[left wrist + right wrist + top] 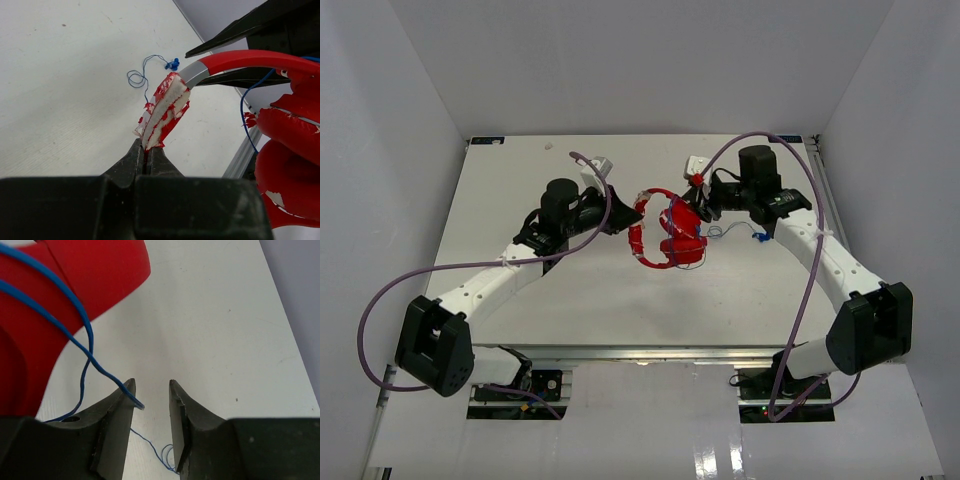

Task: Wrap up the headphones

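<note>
Headphones are held up above mid-worktop, headband running across between the arms. The left tool is clamped tight on the frayed headband padding. Just right of the headphones, the right tool stands part-open and empty, with the cable brushing one finger. Slack and the blue plug lie farther right on bare worktop, so the right arm looks nearer.

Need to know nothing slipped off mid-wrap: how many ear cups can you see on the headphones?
2. Both ear cups sit pressed together on the right arm's side of the headphones: one farther from the arm bases, the other nearer. Neither appears hidden.
</note>
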Controlling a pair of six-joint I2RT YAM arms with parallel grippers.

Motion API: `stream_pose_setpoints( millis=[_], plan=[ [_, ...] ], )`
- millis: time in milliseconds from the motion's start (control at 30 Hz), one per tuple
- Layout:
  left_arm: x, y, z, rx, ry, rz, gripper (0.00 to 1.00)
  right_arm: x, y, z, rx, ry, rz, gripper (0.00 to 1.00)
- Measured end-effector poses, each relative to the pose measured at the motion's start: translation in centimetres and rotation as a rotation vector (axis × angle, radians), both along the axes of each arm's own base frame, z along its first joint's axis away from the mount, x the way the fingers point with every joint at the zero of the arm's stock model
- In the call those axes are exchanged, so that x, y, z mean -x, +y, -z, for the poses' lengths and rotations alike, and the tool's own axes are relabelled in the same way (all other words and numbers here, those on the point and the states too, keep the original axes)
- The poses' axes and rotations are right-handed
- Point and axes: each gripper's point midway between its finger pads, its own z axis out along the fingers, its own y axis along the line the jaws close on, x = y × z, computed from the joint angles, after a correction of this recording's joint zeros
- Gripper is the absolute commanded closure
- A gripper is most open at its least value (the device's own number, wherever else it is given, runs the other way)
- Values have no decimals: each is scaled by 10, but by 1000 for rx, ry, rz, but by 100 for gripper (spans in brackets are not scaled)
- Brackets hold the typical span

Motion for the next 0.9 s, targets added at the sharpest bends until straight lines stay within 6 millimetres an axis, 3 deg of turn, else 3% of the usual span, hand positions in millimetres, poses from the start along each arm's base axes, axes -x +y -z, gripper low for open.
stream_pose_setpoints(
  millis=[533, 833, 900],
  plan=[
    [9, -11, -44, 209, 59, 9, 100, -6, -24, -5, -140, 125, 35, 18],
    [15, -7, -70, 291, 64, -10, 100, -8, -44, -13, -208, 140, 5, 14],
    [17, -6, -75, 307, 63, -15, 100, -6, -47, -10, -215, 135, -12, 8]
  ],
)
